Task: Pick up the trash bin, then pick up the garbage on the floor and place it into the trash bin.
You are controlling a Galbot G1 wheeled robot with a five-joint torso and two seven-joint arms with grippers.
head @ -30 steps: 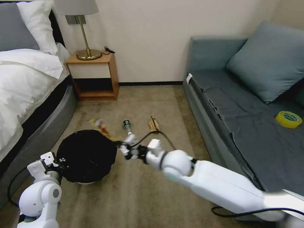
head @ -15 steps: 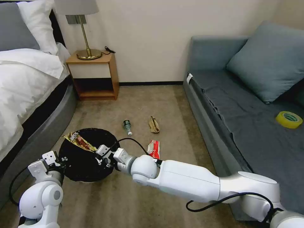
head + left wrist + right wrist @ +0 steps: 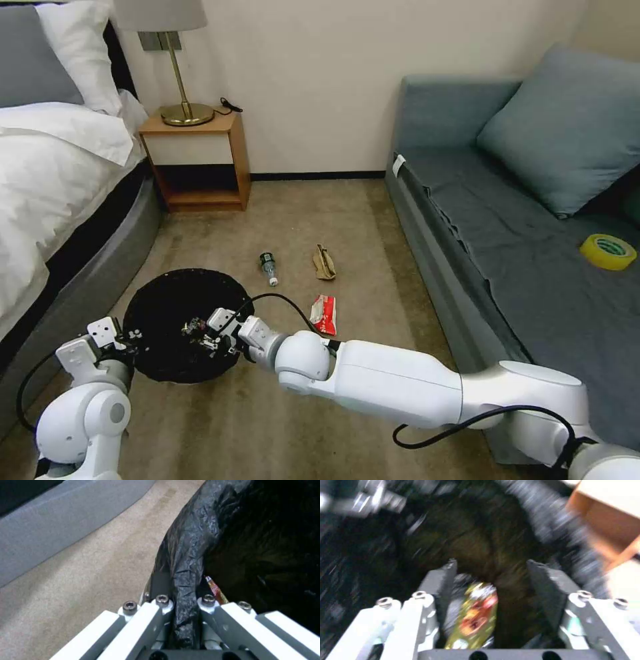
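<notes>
From my seat, the trash bin [image 3: 167, 320] sits lower left in the head view, on the carpet [image 3: 300, 220] next to the bed [image 3: 60, 200]. My left gripper [image 3: 127, 337] is at the bin's near-left edge, and in the left wrist view its fingers [image 3: 151, 610] are pinched tight on the black bag [image 3: 186, 562] folded over the rim, so it's got a firm hold of the bin.

My right gripper [image 3: 200, 331] is reaching across from the lower right and hangs over the bin's mouth. In the right wrist view its fingers [image 3: 441, 580] are spread wide, and the yellow-brown snack wrapper [image 3: 473, 616] sits between them without being squeezed, with the dark inside of the bag behind it. I can't tell if the wrapper is touching either pad; that view is pretty smeared.

The rest of the garbage is on the floor in the middle of the head view: the small clear bottle [image 3: 268, 267], the crumpled brown paper bag [image 3: 324, 263] just to its right, and the red-and-white wrapper [image 3: 324, 313] below those, close to my right arm. The yellow tape roll [image 3: 607, 251] is on the sofa [image 3: 520, 220] at the far right.
</notes>
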